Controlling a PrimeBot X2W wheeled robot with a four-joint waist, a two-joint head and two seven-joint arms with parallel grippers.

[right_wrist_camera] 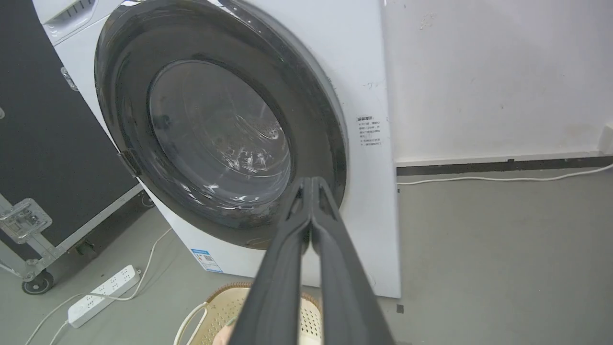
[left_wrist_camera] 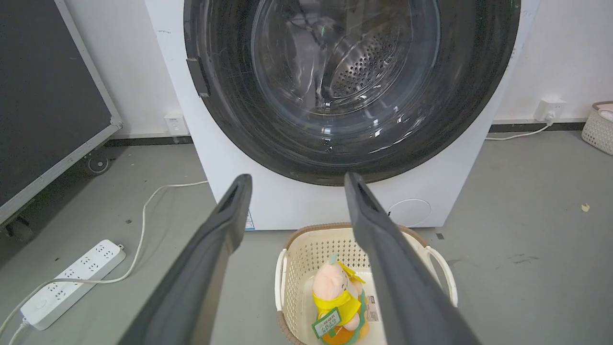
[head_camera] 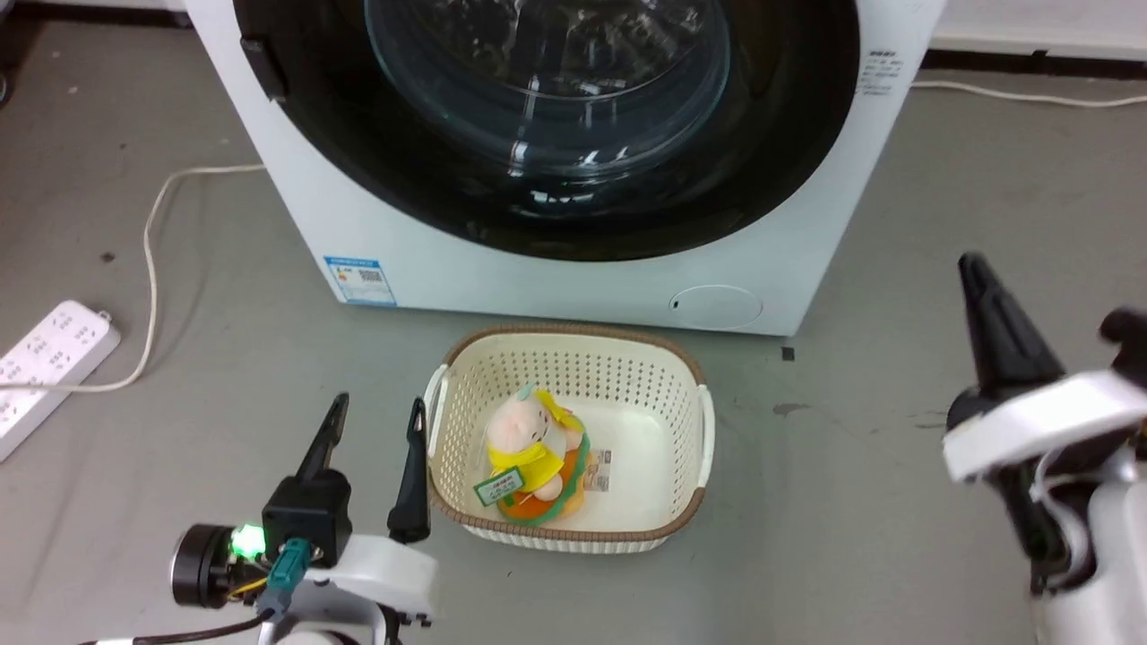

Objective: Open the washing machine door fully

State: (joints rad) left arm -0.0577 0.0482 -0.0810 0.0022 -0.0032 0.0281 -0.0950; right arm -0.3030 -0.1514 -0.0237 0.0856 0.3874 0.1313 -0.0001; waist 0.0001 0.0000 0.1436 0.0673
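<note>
The white washing machine (head_camera: 573, 278) (left_wrist_camera: 287, 206) (right_wrist_camera: 364, 72) stands straight ahead on the grey floor. Its round glossy black door (head_camera: 403, 170) (left_wrist_camera: 239, 105) (right_wrist_camera: 124, 110) lies flat against the front, closed, with the clear glass bowl (head_camera: 547, 81) (left_wrist_camera: 345, 62) (right_wrist_camera: 215, 139) at its centre. A small black handle tab (head_camera: 263, 67) (left_wrist_camera: 198, 76) (right_wrist_camera: 129, 163) sits on the door's left rim. My left gripper (head_camera: 376, 425) (left_wrist_camera: 294, 184) is open, low and left, well short of the machine. My right gripper (right_wrist_camera: 311, 184) is shut on nothing; one dark finger (head_camera: 995, 322) rises at the right.
A cream perforated basket (head_camera: 681, 403) (left_wrist_camera: 292, 268) holding a plush toy (head_camera: 533, 452) (left_wrist_camera: 337, 297) sits on the floor right before the machine. A white power strip (head_camera: 45, 358) (left_wrist_camera: 72, 282) (right_wrist_camera: 103, 294) and cable lie left. A black flight case (left_wrist_camera: 43, 96) (right_wrist_camera: 43, 143) stands left of the machine.
</note>
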